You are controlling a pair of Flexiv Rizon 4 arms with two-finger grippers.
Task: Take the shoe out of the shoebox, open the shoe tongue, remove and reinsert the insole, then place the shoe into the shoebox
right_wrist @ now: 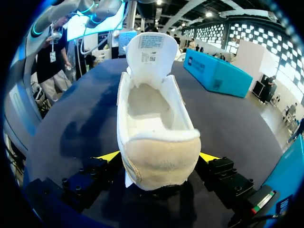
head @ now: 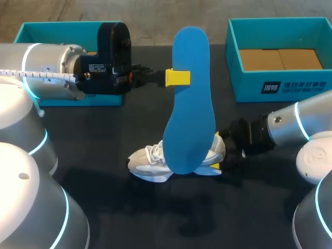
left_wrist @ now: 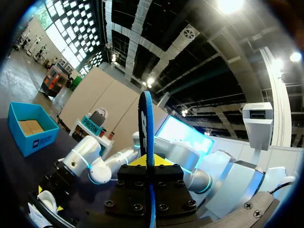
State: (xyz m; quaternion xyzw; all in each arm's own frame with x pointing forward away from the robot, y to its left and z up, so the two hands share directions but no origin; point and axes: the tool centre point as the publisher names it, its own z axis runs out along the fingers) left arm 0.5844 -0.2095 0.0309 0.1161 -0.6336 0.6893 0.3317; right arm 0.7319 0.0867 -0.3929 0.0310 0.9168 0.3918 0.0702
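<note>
Blue insole (head: 189, 104) upright in left end effector (head: 177, 77), screening shoe (head: 148, 162) — shoebox (head: 249, 88) beyond

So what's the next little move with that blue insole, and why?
Probably lower the insole and feed its bottom end into the shoe. The left gripper holds it upright over the shoe, the right gripper clamps the heel on the table, and the shoe's inside looks empty, tongue raised.

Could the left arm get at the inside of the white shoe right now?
Probably yes. The tongue of the shoe stands up, its opening looks bare, and the right end effector grips only the heel. The left end effector holds the insole over it.
</note>
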